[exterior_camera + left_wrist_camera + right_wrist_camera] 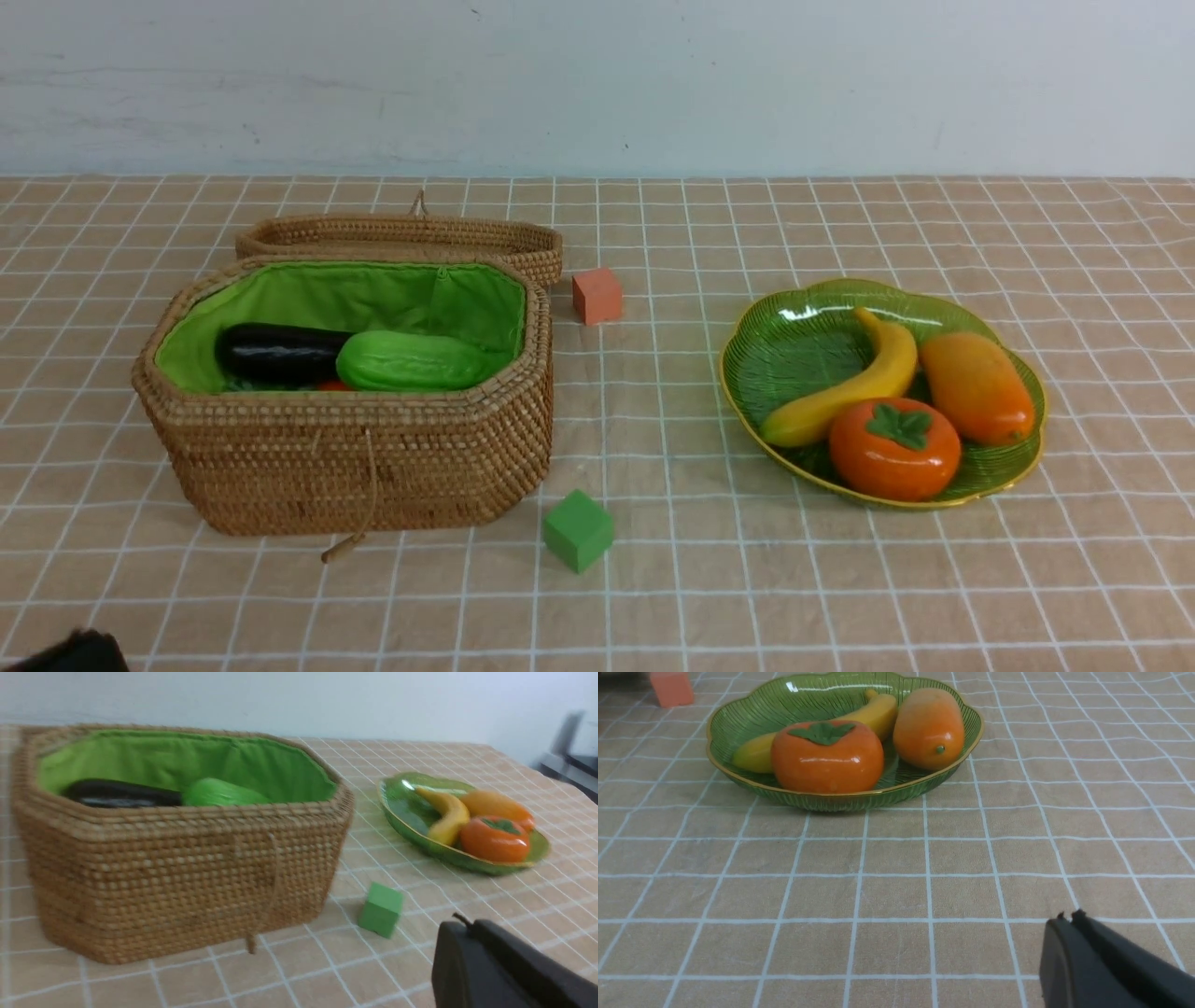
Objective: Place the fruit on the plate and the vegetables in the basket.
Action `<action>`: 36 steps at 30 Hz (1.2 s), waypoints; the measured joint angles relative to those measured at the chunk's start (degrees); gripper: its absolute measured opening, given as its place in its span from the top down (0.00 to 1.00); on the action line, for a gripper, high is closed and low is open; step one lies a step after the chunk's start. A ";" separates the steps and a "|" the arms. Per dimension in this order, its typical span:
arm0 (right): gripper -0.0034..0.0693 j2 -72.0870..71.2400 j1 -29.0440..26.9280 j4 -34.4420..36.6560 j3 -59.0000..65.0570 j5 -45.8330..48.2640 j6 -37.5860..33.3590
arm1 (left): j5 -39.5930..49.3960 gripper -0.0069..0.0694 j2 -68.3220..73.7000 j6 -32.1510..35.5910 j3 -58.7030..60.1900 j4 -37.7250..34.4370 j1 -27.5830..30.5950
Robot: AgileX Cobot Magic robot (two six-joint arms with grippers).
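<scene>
on the checked counter, the wicker basket holds an eggplant beside a green gourd. its lid lies just behind. the green plate carries a banana, a mango and a round orange fruit. an orange cube and a green cube sit between.

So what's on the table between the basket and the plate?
In the front view, only bare checked cloth lies straight between the basket and the plate. An orange cube sits farther back, a green cube nearer.

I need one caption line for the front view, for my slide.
Sorting finished: banana, persimmon-like fruit and mango on the plate; eggplant and gourd in the basket.
</scene>
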 joint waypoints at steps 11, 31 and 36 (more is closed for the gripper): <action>0.95 -0.07 0.00 0.06 0.00 0.06 0.00 | 7.21 0.93 -4.77 12.45 10.20 -11.36 19.34; 0.94 -0.07 -0.02 0.07 -0.05 0.06 0.00 | 7.56 0.93 -4.77 10.66 10.26 -11.44 19.44; 0.94 -0.07 -0.02 0.20 -0.05 0.06 0.00 | 7.56 0.93 -4.77 10.66 10.26 -11.44 19.44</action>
